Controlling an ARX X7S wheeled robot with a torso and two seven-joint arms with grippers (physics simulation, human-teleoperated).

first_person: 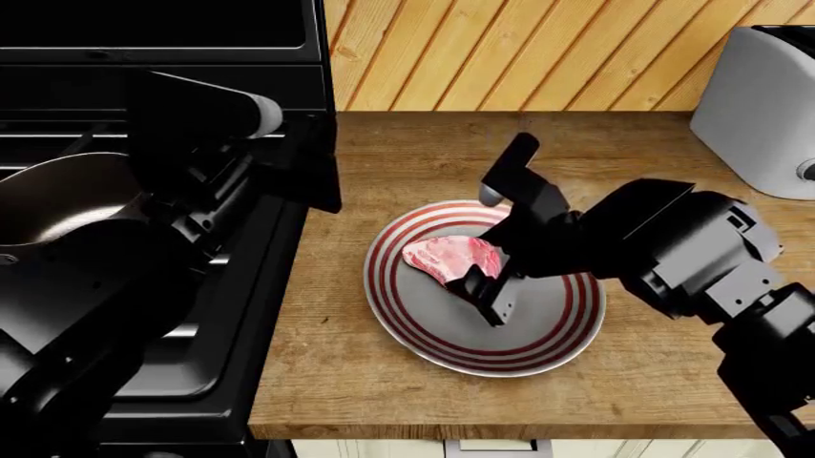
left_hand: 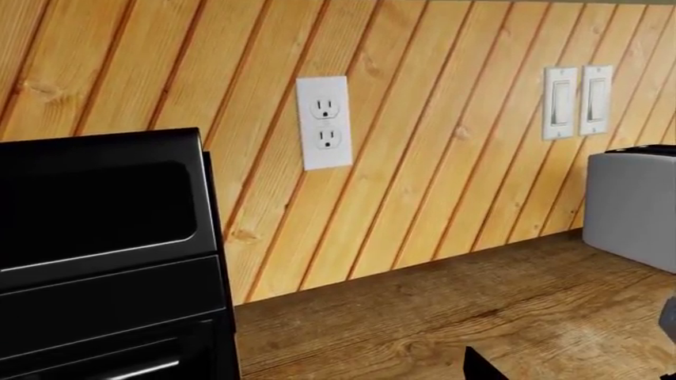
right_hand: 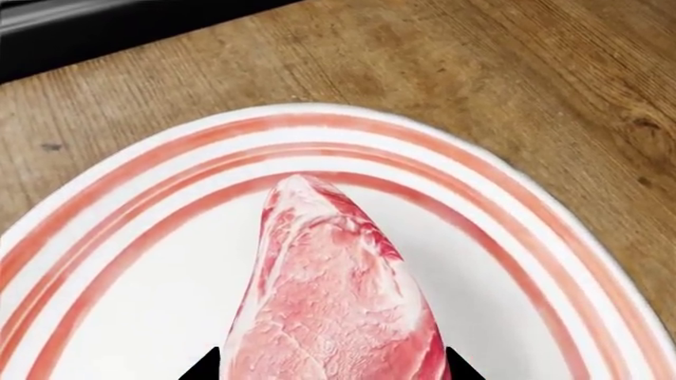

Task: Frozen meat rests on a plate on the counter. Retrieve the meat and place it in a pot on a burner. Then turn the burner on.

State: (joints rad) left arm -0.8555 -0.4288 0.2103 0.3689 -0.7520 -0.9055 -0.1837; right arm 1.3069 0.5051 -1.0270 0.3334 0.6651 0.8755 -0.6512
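Lying on the striped plate (first_person: pixel 535 334), the meat (first_person: pixel 449 256) sits between the right gripper's (first_person: pixel 491 250) jaws.

Pink with white marbling and a pale rim, the steak tapers to a point in the right wrist view, where two dark fingertips (right_hand: pixel 203 369) flank its broad end; whether they touch it cannot be told. The plate is grey with dark red rings and rests on the brown wooden countertop (first_person: pixel 382 382), just beside the black stove (first_person: pixel 242 372). No writing or labels can be read. The pot (first_person: pixel 57 205) stands on the stove, partly hidden by the left arm; the left gripper's (first_person: pixel 296 162) jaw state cannot be told. A grey toaster (first_person: pixel 758 105) stands at the far right, and the wall carries an outlet (left_hand: pixel 324 122) and switches (left_hand: pixel 577 100).
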